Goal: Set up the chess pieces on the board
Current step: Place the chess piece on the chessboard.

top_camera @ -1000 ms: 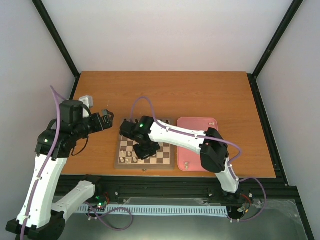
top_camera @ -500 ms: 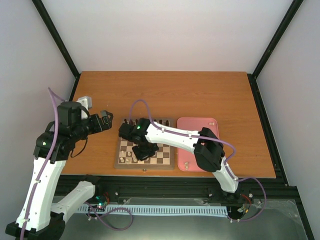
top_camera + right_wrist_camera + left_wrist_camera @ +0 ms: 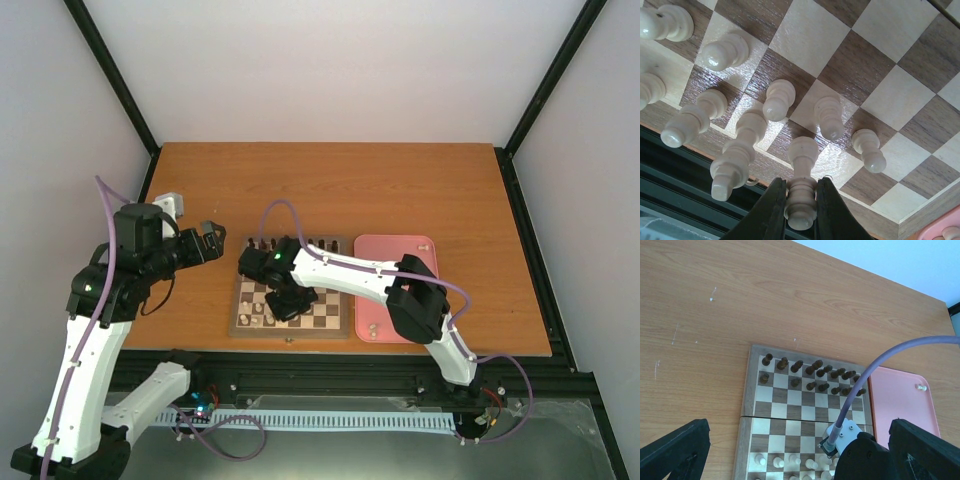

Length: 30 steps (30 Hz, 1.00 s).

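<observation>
Wooden worktop (image 3: 400, 180). I note right gripper (image 3: 801, 189) clamping upright chess piece (image 3: 803, 150) over board (image 3: 880, 100) near rows; left gripper (image 3: 212, 242) gaping, farther off.

Left claw (image 3: 214, 241) agape; right claw (image 3: 800, 192) tight around a chessman (image 3: 803, 156).

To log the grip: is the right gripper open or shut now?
Shut: the right gripper clamps a cream chess piece between its two fingers.

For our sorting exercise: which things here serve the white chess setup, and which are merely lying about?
In the job: cream chess pieces, board, pink tray, right gripper shut on one cream piece.
Lying about: dark chessmen.
</observation>
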{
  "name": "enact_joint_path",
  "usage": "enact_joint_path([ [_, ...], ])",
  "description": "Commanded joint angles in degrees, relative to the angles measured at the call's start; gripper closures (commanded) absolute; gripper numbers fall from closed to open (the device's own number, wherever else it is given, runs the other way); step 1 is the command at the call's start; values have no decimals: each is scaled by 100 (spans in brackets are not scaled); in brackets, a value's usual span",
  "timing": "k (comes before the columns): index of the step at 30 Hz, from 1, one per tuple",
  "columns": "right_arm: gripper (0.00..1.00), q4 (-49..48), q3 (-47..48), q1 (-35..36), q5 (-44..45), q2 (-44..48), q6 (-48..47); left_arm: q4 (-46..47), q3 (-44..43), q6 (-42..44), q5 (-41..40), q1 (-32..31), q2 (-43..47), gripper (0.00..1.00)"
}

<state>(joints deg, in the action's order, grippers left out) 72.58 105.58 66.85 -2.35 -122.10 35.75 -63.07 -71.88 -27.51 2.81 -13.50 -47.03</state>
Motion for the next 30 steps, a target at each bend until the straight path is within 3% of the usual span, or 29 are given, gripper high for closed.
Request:
enact_joint_path([
  [1, 97, -39, -50, -23, 42, -164, -66, -76, -71, 118, -35, 38, 36, 0],
  [14, 96, -84, -69, -40, 48, -270, -128, -109, -76, 137, -44, 42, 49, 0],
  [23, 85, 1, -73, -49, -2, -183, -169, -118, -86, 167, -91, 40, 40, 0],
  [28, 86, -24, -83, -45, -93, -157, -227, -101, -79, 160, -100, 39, 21, 0],
  [30, 91, -29, -88, -40, -115, -121, -234, -109, -80, 158, -112, 37, 18, 0],
])
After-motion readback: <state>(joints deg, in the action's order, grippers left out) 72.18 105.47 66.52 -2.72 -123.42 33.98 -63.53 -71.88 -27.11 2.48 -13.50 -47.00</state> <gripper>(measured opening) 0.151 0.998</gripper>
